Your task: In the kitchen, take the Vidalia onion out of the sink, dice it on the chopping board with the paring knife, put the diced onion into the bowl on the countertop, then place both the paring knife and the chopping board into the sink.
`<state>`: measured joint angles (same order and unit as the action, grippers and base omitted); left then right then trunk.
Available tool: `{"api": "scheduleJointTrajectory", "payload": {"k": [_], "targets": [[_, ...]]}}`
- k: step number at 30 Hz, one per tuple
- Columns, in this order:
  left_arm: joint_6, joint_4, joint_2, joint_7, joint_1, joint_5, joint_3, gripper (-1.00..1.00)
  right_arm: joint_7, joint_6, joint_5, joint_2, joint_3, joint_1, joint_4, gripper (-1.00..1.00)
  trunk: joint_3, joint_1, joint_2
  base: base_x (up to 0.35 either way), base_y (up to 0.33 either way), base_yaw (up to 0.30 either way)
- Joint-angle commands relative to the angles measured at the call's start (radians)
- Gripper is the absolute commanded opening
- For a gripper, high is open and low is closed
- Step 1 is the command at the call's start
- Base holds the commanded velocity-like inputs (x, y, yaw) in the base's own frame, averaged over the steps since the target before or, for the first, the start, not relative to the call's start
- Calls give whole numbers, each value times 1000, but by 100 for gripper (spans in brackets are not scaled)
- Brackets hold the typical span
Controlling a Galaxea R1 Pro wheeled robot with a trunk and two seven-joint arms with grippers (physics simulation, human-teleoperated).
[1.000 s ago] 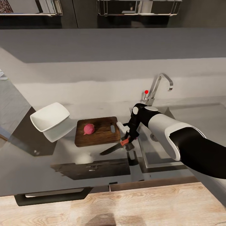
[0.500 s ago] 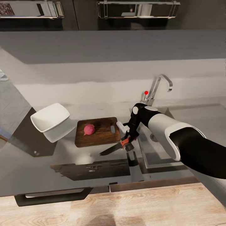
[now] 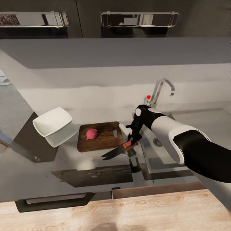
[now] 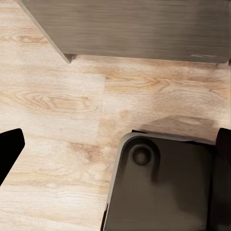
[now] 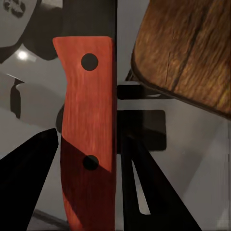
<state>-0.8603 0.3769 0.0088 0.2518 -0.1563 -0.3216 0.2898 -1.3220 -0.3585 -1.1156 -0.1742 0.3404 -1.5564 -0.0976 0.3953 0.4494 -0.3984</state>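
Observation:
The pinkish-red Vidalia onion [image 3: 91, 133] sits whole on the dark brown chopping board [image 3: 104, 138], left of the board's slot hole. My right gripper [image 3: 130, 143] is just off the board's right end and is shut on the paring knife's reddish handle [image 3: 128, 145] [image 5: 86, 134]. The dark blade [image 3: 111, 153] points left along the board's front edge, above the glossy countertop [image 3: 64, 166]. A corner of the board [image 5: 187, 53] lies beyond the handle. The white bowl [image 3: 52, 124] stands left of the board. My left gripper [image 4: 115, 149] is open over the floor.
The steel sink [image 3: 163, 160] lies right of the board, partly under my right arm, with the chrome faucet [image 3: 162, 89] and its red knob [image 3: 149, 96] behind. Dark cabinets with bar handles [image 3: 54, 200] hang above the counter. Below my left gripper are the wooden floor [image 4: 57, 110] and my dark base [image 4: 163, 192].
The head camera has tilted, so the whole view has shifted a little. The right gripper with the knife keeps about the same place by the board's right end; the onion has not moved.

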Motion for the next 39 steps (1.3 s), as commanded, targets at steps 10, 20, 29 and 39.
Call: {"api": "scheduleJointTrajectory", "payload": {"k": [10, 20, 29, 39], "targets": [[-2, 2, 2, 6, 0, -7, 8, 100, -3, 82, 1, 0, -10, -1, -104, -100, -14, 1, -2, 0, 0, 0], [-2, 2, 2, 6, 0, -7, 8, 100, -67, 183, 96, 0, -13, -1, -287, -100, -27, 1, -2, 0, 0, 0], [-2, 2, 2, 6, 0, -7, 9, 100, -93, 365, 167, 0, -31, -1, -411, -100, -32, 1, -2, 0, 0, 0], [-2, 2, 1, 6, 0, -7, 9, 100, 185, 531, 200, 0, -81, -1, -463, -100, -32, 1, -2, 0, 0, 0]]}}
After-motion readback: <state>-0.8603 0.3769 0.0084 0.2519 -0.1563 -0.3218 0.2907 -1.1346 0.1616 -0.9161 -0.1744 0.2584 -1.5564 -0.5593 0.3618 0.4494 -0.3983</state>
